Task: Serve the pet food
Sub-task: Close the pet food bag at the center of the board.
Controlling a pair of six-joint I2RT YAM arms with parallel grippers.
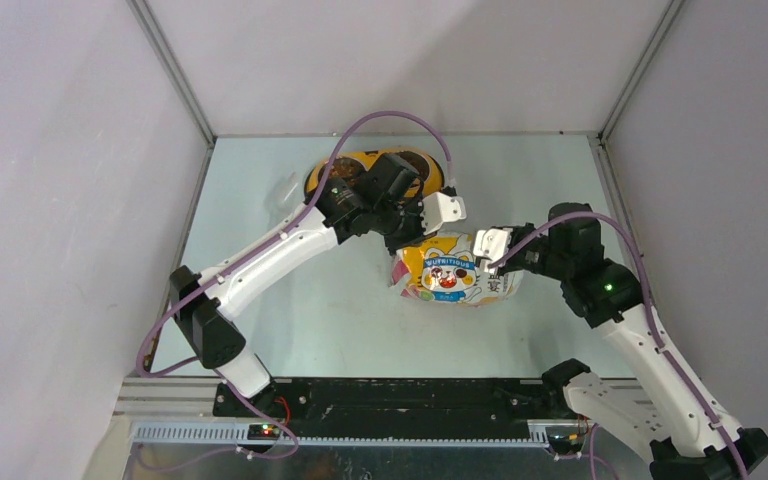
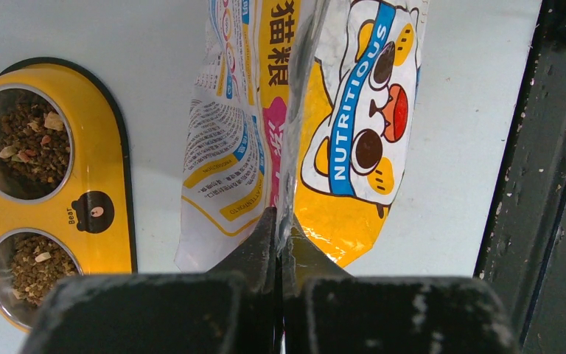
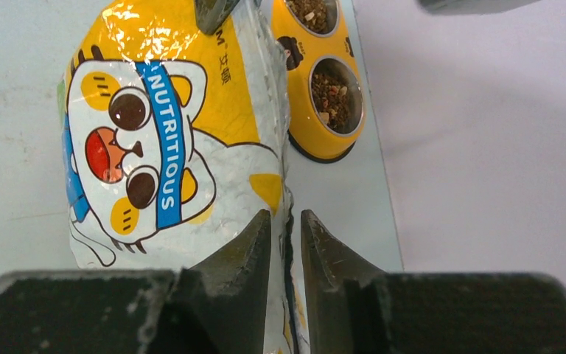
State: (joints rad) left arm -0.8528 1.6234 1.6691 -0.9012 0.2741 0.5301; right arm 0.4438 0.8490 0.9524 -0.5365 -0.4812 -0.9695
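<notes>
The crinkly yellow-white foil bag (image 1: 455, 270) with the cartoon cat is held up between both arms. My left gripper (image 2: 278, 221) is shut on the seam at one end of the bag (image 2: 339, 110); it also shows in the top view (image 1: 412, 238). My right gripper (image 3: 286, 221) straddles the opposite edge of the bag (image 3: 162, 147). Its jaws stand a little apart, the foil lies against one finger and a thin gap shows beside the other. Brown kibble (image 2: 26, 144) lies in both steel cups of the yellow double bowl (image 2: 110, 169).
The yellow bowl (image 1: 360, 160) sits at the back of the table, partly hidden under my left arm. A faint clear plastic thing (image 1: 282, 192) lies left of it. Grey walls close in the left, back and right. The black rail (image 1: 380, 395) runs along the front.
</notes>
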